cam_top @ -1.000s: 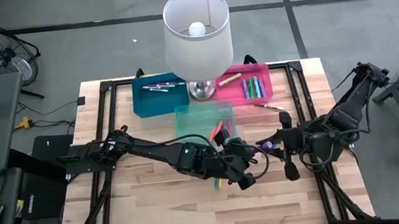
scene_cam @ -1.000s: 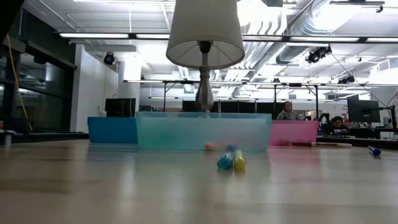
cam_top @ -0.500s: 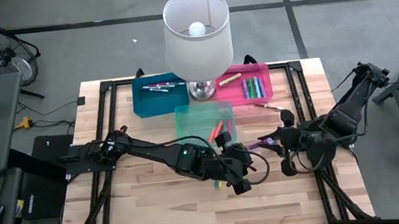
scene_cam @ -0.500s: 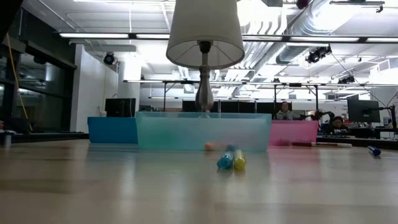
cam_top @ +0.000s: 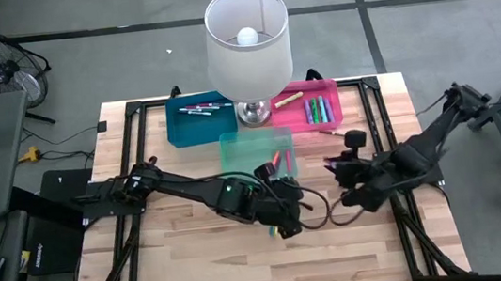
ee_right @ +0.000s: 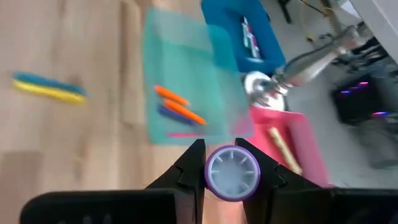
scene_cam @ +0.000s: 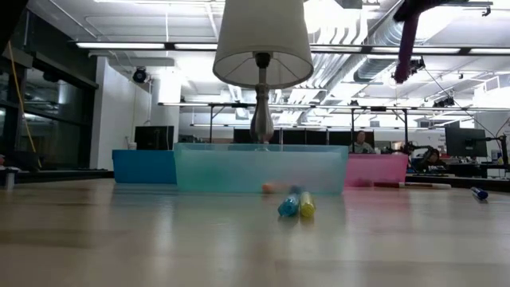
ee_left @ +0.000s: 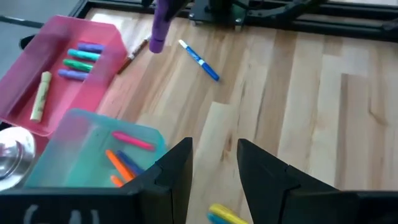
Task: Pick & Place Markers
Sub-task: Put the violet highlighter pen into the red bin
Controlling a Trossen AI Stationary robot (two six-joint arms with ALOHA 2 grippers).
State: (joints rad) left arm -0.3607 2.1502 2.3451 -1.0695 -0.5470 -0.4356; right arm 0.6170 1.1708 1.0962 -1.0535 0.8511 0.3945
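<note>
My right gripper (ee_right: 231,163) is shut on a purple marker (scene_cam: 408,40) high above the table's right half, near the pink bin (cam_top: 308,105). My left gripper (ee_left: 214,163) stands open and holds nothing, high above the table, in front of the clear teal bin (cam_top: 256,149). A yellow and a blue marker (scene_cam: 299,204) lie side by side on the wood below it. Another blue marker (ee_left: 200,60) and a brown pen (ee_left: 134,50) lie on the table beside the pink bin. Orange and pink markers lie in the teal bin. My right gripper pinches the purple marker between its two fingers, close to its upper end (ee_right: 232,171); the round end face shows toward the wrist camera. The fingers slant downward. The marker hangs tilted below them (ee_left: 160,28), clear of the table.
A lamp (cam_top: 247,46) with a wide white shade stands at the far middle, between a blue bin (cam_top: 199,118) and the pink bin, both holding markers. The near half of the wooden table (cam_top: 208,268) is bare wood. People sit at desks in the room behind.
My right gripper has tipped downward and sunk, carrying the purple marker toward the table's far edge; the marker's lower end now hangs into the top of the low view. My left gripper has swung a little toward the table's left.
</note>
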